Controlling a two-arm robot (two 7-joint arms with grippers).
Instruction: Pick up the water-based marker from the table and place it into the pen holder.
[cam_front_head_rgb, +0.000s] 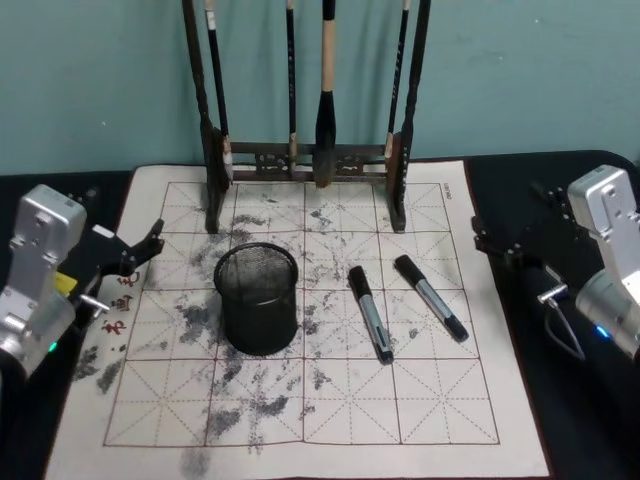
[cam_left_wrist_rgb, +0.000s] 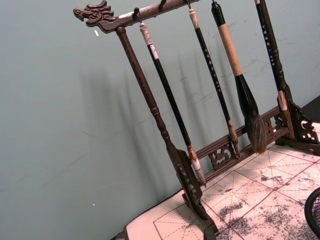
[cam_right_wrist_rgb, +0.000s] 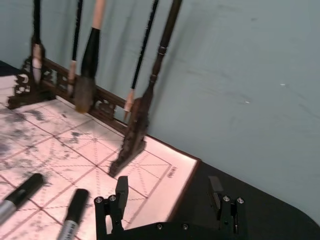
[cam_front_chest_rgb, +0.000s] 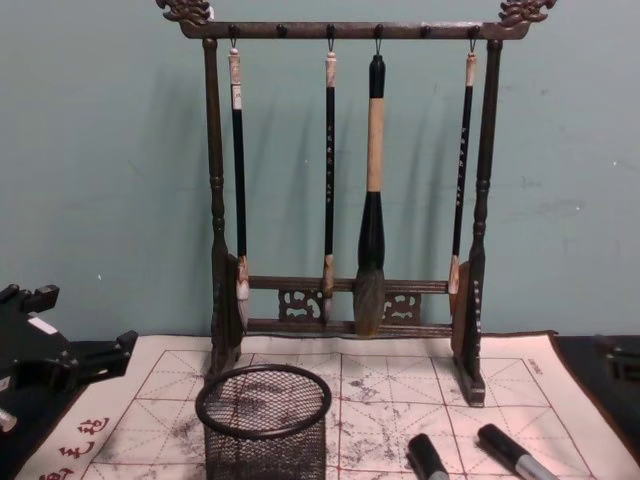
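Observation:
Two water-based markers with black caps and grey barrels lie on the ink-stained grid mat (cam_front_head_rgb: 450, 400): one (cam_front_head_rgb: 370, 313) just right of the pen holder, the other (cam_front_head_rgb: 431, 297) farther right. Both show by their caps in the right wrist view (cam_right_wrist_rgb: 20, 195) (cam_right_wrist_rgb: 72, 212) and in the chest view (cam_front_chest_rgb: 427, 458) (cam_front_chest_rgb: 508, 450). The pen holder (cam_front_head_rgb: 257, 298) (cam_front_chest_rgb: 264, 420), a black mesh cup, stands upright and looks empty. My left gripper (cam_front_head_rgb: 128, 262) hovers open at the mat's left edge. My right gripper (cam_front_head_rgb: 505, 225) (cam_right_wrist_rgb: 168, 192) is open over the dark table beside the mat's right edge, nothing between its fingers.
A tall dark wooden brush rack (cam_front_head_rgb: 310, 160) (cam_front_chest_rgb: 345, 300) (cam_left_wrist_rgb: 165, 140) with several hanging brushes stands at the mat's far edge against the teal wall. Red characters (cam_front_head_rgb: 118, 300) mark the mat's left edge. Dark table (cam_front_head_rgb: 580, 410) surrounds the mat.

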